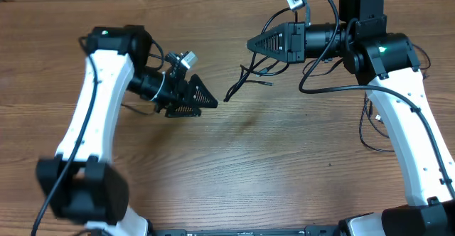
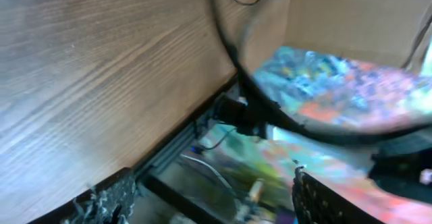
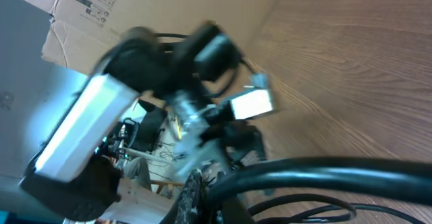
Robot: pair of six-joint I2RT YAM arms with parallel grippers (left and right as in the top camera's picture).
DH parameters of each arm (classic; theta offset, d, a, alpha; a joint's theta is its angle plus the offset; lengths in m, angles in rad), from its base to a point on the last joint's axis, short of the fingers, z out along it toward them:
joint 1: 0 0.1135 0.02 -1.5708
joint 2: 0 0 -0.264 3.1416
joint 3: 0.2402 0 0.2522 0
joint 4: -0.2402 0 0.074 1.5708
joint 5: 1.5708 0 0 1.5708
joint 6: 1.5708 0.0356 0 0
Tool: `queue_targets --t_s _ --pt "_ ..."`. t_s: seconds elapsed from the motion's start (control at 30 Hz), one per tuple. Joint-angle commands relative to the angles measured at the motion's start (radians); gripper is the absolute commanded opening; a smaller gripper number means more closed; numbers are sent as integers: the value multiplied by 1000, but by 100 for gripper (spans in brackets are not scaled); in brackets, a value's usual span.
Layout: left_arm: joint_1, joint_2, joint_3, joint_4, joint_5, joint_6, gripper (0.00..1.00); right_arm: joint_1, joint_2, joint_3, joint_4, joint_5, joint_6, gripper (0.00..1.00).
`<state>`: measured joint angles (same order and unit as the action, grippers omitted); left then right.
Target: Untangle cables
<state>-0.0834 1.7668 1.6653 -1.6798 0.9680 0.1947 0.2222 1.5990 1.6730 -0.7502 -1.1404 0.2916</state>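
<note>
**Overhead view.** Light: even, fairly bright, from above. Table point(image 1: 227, 172): grain sharp over the whole surface. Shadow: one soft, faint patch on the table just below the cables point(image 1: 247, 76).

**Left wrist view.** Motion blur mostly at right, with the table grain still discernible. Black wire point(image 2: 236, 55) crossing over the table: out of focus, soft-edged. Past the table's edge: an oversaturated smear of colour, nothing resolved.

**Right wrist view.** Heavy motion blur on the left arm only. Left arm point(image 3: 88, 123), seen past the table: smeared, its white casing glaring bright. Thick foreground wire point(image 3: 324, 177): unfocused, edges soft. Table: softly rendered, evenly lit.
</note>
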Motion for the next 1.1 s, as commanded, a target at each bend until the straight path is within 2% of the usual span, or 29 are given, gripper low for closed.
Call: queue_targets --t_s 0.0,0.17,0.5,0.63,0.73,0.8,0.83,0.87,0.9,1.0,1.07 --pt "-7 -115 2 60 -31 40 76 -4 0 11 1 -3 1 4" --pt "-10 -100 -2 285 -19 -102 77 -4 0 11 -1 -5 2 4" --pt "-108 -10 -2 503 99 -77 82 -4 0 11 -3 -5 1 4" --pt "-160 32 -2 563 91 -80 82 -4 0 11 -3 -5 1 4" --pt "-182 86 -2 629 5 -133 79 -4 0 11 -5 -13 1 4" --pt "-183 100 -2 649 -78 -174 70 -4 0 11 -8 -17 1 4" --pt "-176 102 -2 670 -190 -218 43 -4 0 11 -16 -17 1 4" --pt "-170 100 0 674 -234 -229 28 -4 0 11 -19 -16 0 4" --pt "-157 95 6 670 -307 -254 4 -6 0 11 -22 -11 0 4" --pt "-124 68 16 632 -409 -270 4 -16 0 11 -26 56 0 4" --pt "-90 30 21 605 -447 -271 4 -29 0 11 -58 211 0 4"
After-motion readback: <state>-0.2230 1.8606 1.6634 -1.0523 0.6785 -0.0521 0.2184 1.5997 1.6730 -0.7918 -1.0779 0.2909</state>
